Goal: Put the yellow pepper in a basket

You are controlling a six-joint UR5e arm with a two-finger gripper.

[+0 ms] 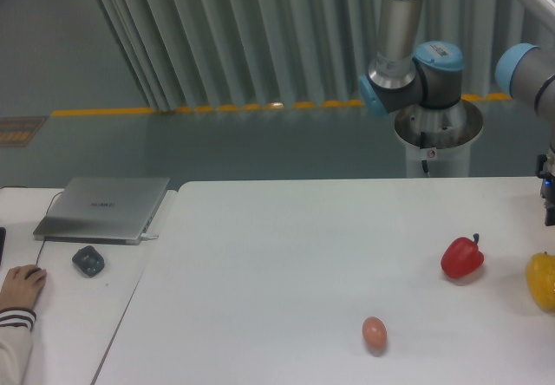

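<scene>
**Yellow pepper at the tabletop's right edge, below the claw**

The claw (550, 203) shows only as a dark sliver at the right border of the view, hanging above the white tabletop (286, 264); most of it is cut off by the frame, so whether its fingers are spread or pressed together cannot be told. Directly below the claw, apart from it, the yellow pepper (542, 281) rests on the tabletop, glossy and rounded, with its right part running out of view. Nothing grips it.

Left of the claw and a little lower, the red pepper (461, 257) stands on the tabletop near the yellow one but not touching it, its dark stem pointing up. Farther left and nearer the camera lies the small tan egg (374, 333), well apart from both peppers.

The arm's grey and blue joints (414, 73) rise behind the tabletop, up and left of the claw. Far to the left, on a second tabletop, sit a closed silver laptop (104, 207), a dark small object (88, 260) and a person's hand (21, 286).
</scene>
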